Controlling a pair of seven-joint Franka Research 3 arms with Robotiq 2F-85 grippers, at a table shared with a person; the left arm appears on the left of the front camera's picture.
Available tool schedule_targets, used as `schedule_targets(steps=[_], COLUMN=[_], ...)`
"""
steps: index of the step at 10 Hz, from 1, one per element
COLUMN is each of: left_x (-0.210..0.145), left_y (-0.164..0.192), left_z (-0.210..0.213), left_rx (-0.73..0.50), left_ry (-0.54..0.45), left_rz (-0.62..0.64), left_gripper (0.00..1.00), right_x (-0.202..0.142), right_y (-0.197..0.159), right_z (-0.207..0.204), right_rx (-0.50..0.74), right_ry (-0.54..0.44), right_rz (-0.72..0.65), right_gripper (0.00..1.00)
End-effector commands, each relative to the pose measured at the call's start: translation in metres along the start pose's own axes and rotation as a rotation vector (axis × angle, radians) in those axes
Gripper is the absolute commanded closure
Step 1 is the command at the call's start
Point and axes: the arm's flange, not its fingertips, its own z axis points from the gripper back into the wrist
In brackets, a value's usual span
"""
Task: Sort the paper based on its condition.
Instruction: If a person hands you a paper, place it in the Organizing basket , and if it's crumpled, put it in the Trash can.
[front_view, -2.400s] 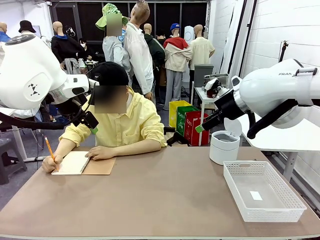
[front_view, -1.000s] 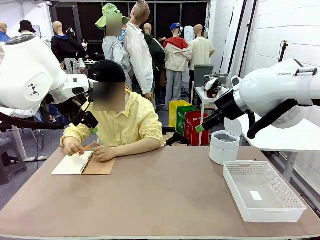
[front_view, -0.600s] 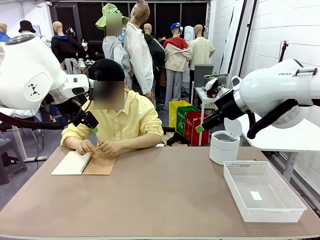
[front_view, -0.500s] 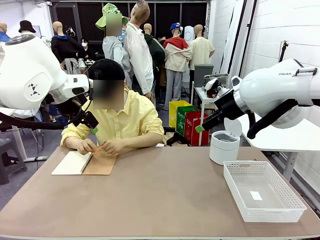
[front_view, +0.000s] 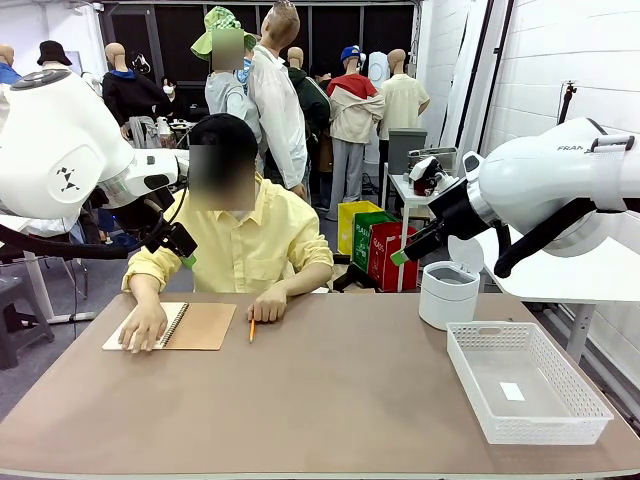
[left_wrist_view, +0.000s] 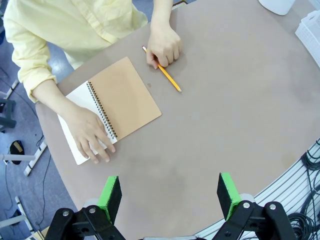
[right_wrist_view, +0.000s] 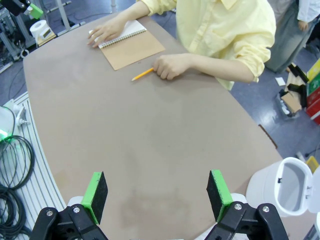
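Plainly, the sorting has not begun, as I judge it. From the front, the paper (front_view: 163, 318) is a white page bound in the brown notebook (front_view: 205, 326) at 10 o'clock on the desk (front_view: 340, 400), pinned under the person's flat hand (front_view: 143, 328). The other hand (front_view: 268, 305) rests on a pencil (front_view: 251, 330). The white basket (front_view: 495, 327) at 4 o'clock holds one small white slip, too small to identify, and the white bin (front_view: 448, 293) stands at 2 o'clock near the far edge. The left gripper (front_view: 185, 255) and right gripper (front_view: 400, 257) hang high at 9 and 3 o'clock, well apart from everything. From here I cannot tell their opening. Every sheet is left to sort.

Through the left wrist, the left gripper (left_wrist_view: 169, 176) is spread wide and empty above bare desk. The page (left_wrist_view: 71, 142) lies at 9 o'clock under the flat hand, close to the desk's curved edge, which runs round to 4 o'clock with cables beyond. Open room stretches from the centre to 2 o'clock.

Through the right wrist, the right gripper (right_wrist_view: 156, 173) is likewise wide and empty. The page (right_wrist_view: 127, 30) sits at 11 o'clock and the bin (right_wrist_view: 282, 187) at 4 o'clock near the desk's edge. The whole middle is free for travel, though cables crowd 9 o'clock.
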Motion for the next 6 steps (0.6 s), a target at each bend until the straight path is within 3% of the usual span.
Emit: schedule_targets(steps=[1, 6], left_x=[0.0005, 0.0005], left_y=[0.0, 0.0], left_z=[0.0003, 0.0003], left_rx=[-0.002, -0.002], left_ry=[-0.006, -0.006], left_rz=[-0.002, -0.002], left_gripper=[0.0, 0.0], right_x=[-0.0003, -0.0003], right_y=[-0.0007, -0.0007], right_z=[-0.0018, -0.0018], right_rx=[0.017, 0.017], right_ry=[-0.009, -0.009], right_rz=[-0.01, -0.01], right_gripper=[0.0, 0.0])
